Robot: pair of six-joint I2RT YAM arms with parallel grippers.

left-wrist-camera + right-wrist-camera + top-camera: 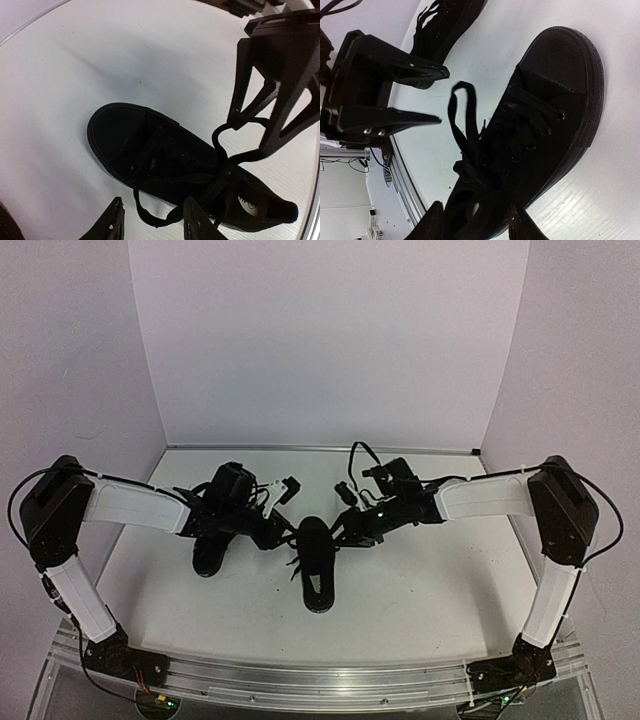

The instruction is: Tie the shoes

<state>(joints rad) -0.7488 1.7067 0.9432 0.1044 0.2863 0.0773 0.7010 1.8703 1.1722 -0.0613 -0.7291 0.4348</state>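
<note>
Black low-top shoe [150, 155] flat on the white table [430, 590], directly beneath both pincers, laces tied in a bow. Left pincer [442, 96] released, jaws apart, gripping nothing, one lace loop [462, 112] just off its fingertips. Right pincer [251, 132] likewise released, jaws apart, another slack loop [225, 131] at its tips. Second shoe [212, 552] off to the left pincer's outer side, beneath that arm.
</note>
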